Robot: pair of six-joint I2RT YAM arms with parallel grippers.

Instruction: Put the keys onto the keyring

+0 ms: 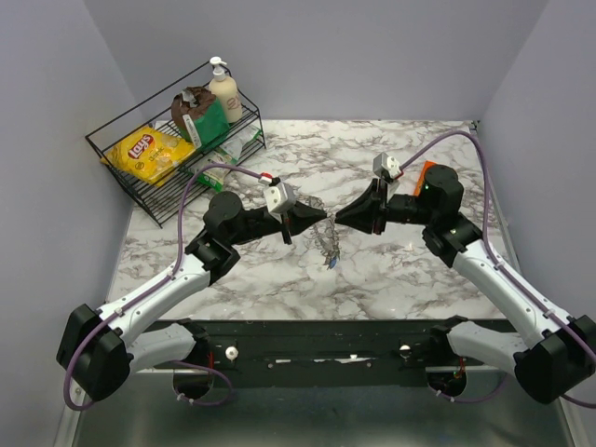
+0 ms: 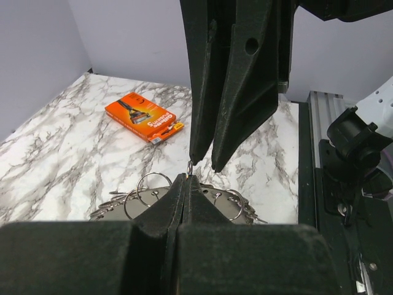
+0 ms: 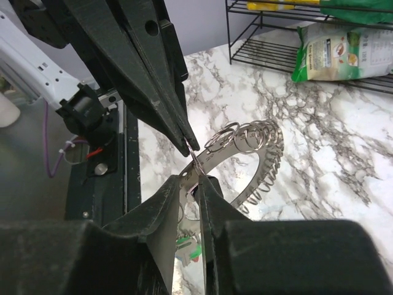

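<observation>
Threading step: my left gripper [image 2: 186, 178] pinches the keyring [image 3: 216, 161] aloft; my right gripper [image 3: 198, 181] stands narrowly parted. Next calls for fine tip alignment.

I work in a robot lab's test booth. Bare lilac walls [image 1: 56, 93] box in a marble-print table [image 1: 410, 270]. I am bolted to a black metal rail [image 1: 326, 340], with a purple cable [image 1: 186, 200] running along me. A wire rack [image 1: 140, 191] holds a chip bag [image 1: 149, 154] and a pump bottle [image 1: 224, 93], and an orange box [image 2: 145, 116] lies flat on the table.
</observation>
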